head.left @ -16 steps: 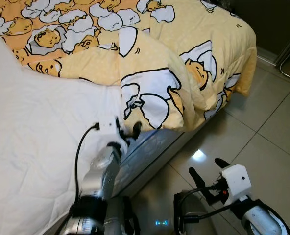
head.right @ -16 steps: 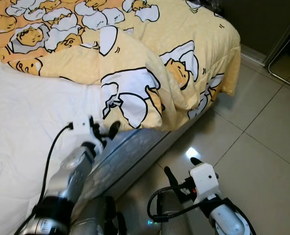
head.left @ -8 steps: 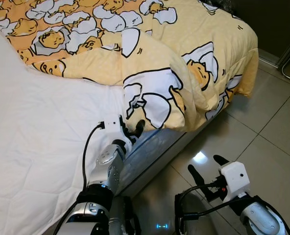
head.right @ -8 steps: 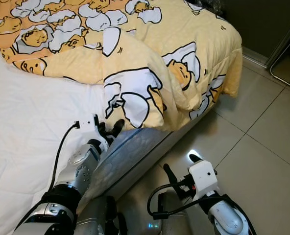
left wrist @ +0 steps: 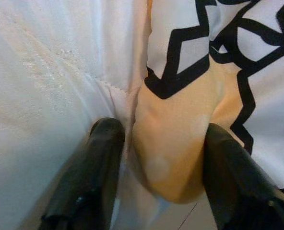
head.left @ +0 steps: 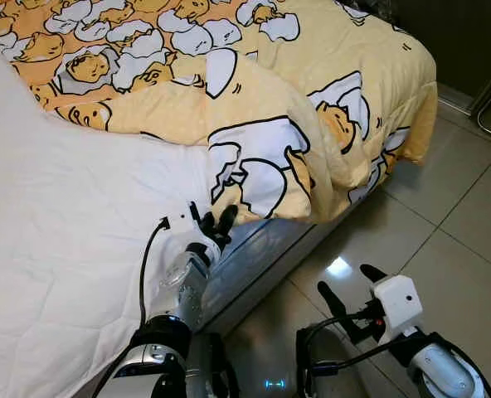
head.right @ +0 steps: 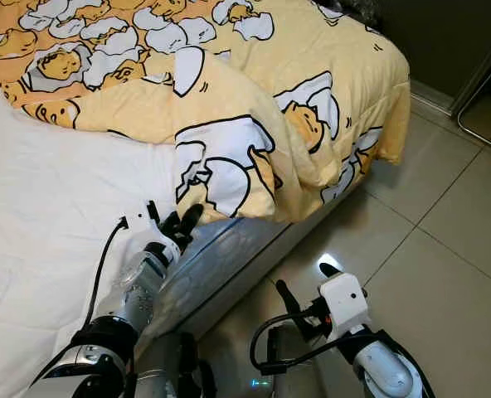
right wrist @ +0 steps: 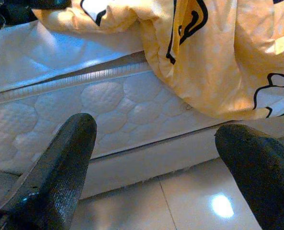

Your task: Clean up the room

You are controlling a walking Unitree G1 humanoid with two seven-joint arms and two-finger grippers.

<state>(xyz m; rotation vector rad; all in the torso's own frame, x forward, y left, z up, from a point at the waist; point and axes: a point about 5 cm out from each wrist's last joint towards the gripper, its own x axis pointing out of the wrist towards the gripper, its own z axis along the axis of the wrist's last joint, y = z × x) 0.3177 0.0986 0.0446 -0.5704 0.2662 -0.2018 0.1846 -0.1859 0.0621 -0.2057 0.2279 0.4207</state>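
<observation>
— Starting at the left end effector (head.left: 211,222): where is it?
— At the near edge of the bed (head.left: 55,249), fingers spread, with a fold of the yellow comforter's (head.left: 312,91) corner between them. The wrist view shows the fold filling the gap, but I can't say it is pinched yet.
— And the right end effector (head.left: 347,288)?
— Spread, holding nothing, low over the tiled floor (head.left: 461,215) beside the mattress side (right wrist: 132,110).
— How far along?
— Barely begun, I'd judge. The comforter lies bunched toward the far end, one corner draping over the edge, much white sheet bare. Spreading it is all left.
— Materials?
— Soft, puffy, printed with cartoon eggs; the sheet is quilted, the mattress side dimpled, the tiles glossy.
</observation>
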